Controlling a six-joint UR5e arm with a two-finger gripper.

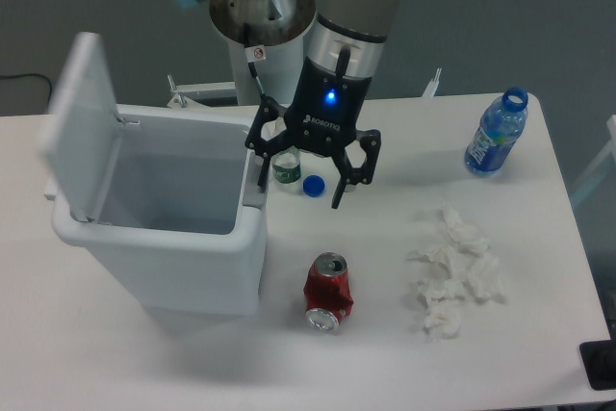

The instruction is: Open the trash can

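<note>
The end effector (300,180) looks like matt black plastic or coated metal, hard to tell which, with a shinier silvery metal collar above it. To its left the trash can (164,228) is smooth white plastic with a soft, slightly satin sheen (lid included). Below it, the soda can (327,293) is glossy red metal, dented and crinkled, with a bare silver rim. Down and to the right, the tissues (455,274) are crumpled white paper, rough and totally matt. Off to the right, the water bottle (495,134) is clear glossy blue-tinted plastic. Just under the fingers sits a smooth blue plastic bottle cap (313,185). The worktop (115,353) is plain white, smooth, low-gloss.
</note>
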